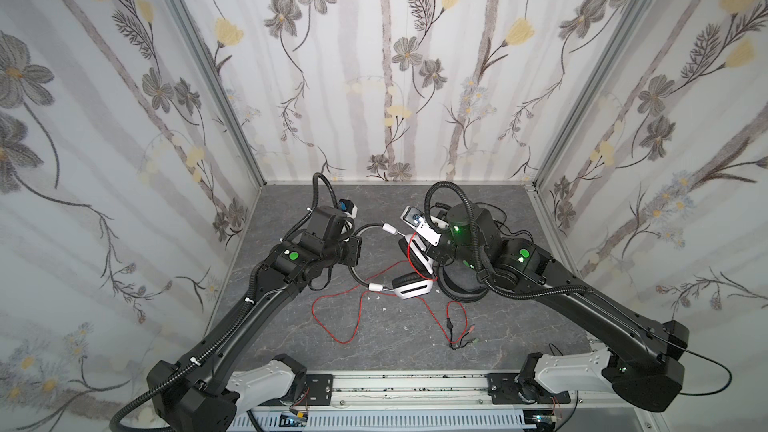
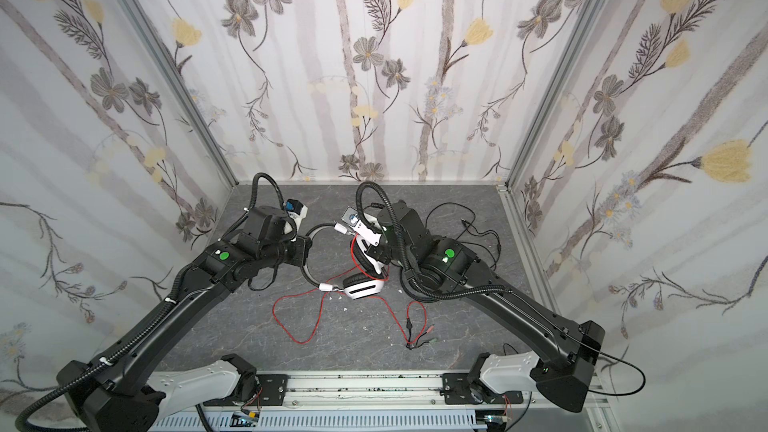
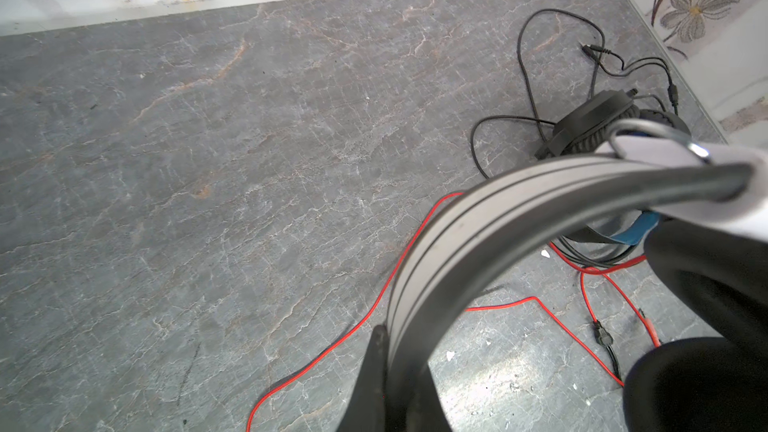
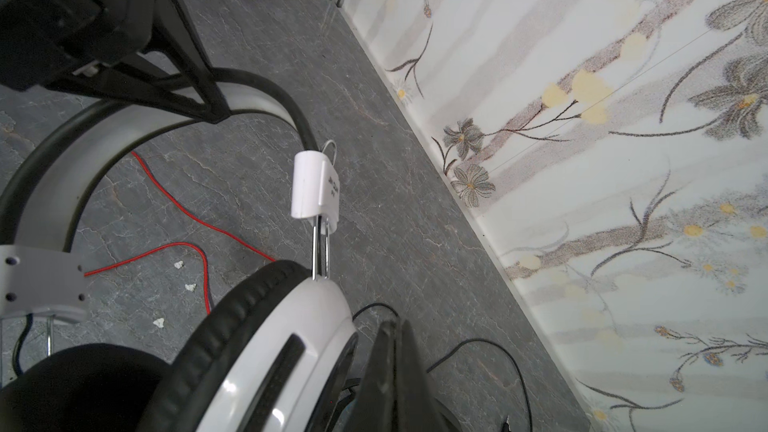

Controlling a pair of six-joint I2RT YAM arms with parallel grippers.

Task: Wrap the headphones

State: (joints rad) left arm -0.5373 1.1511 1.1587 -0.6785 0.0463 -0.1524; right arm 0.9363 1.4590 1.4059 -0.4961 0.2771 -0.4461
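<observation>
Our left gripper (image 1: 353, 252) clamped on the band (image 1: 368, 227) of the white headset (image 1: 409, 288) and our right gripper (image 1: 424, 257) shut beside its far cup (image 1: 423, 263) mid-table, we risked the loose red cord (image 1: 344, 342) snagging the black headset (image 3: 582, 126) at right.

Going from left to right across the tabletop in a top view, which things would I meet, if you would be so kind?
left gripper, closed on the white band → white headset → black headset, partly under the right arm
</observation>
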